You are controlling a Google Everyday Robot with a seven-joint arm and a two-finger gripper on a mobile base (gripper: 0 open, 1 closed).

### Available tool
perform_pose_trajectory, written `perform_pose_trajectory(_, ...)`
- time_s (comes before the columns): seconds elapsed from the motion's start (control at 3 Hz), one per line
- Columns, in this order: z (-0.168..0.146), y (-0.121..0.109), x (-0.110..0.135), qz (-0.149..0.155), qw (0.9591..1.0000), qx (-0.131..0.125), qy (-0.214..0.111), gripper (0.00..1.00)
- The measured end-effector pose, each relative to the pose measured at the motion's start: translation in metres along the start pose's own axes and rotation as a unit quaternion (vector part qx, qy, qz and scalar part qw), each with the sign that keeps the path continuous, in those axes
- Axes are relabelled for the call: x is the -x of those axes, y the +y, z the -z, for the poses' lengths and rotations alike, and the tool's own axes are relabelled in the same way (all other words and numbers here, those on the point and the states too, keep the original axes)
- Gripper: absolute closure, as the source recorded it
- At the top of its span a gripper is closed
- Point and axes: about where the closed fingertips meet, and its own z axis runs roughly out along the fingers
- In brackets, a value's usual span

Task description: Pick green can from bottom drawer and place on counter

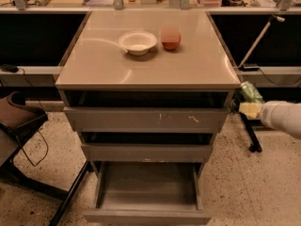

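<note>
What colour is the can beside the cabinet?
Green. The can sits in the gripper, right of the counter; camera view.
</note>
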Motion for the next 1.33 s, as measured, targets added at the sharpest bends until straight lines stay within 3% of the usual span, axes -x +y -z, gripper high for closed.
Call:
perform_pose_trajectory(0.33, 0.040, 0.013, 0.095, 0.005, 0.9970, -0.006, -0.077, 1.00)
perform_pose_trajectory(0.67, 0.055, 0.034, 0.179, 0.028, 0.9905, -0.010, -0.134, 1.00)
perform_pose_trajectory(1.0, 0.074, 0.055, 0.241, 0.066, 0.9836, -0.017, -0.167, 1.00)
perform_pose_trajectory(1.33, 0.081, 0.084, 0.256, 0.122, 0.9808, -0.014, -0.151, 1.00)
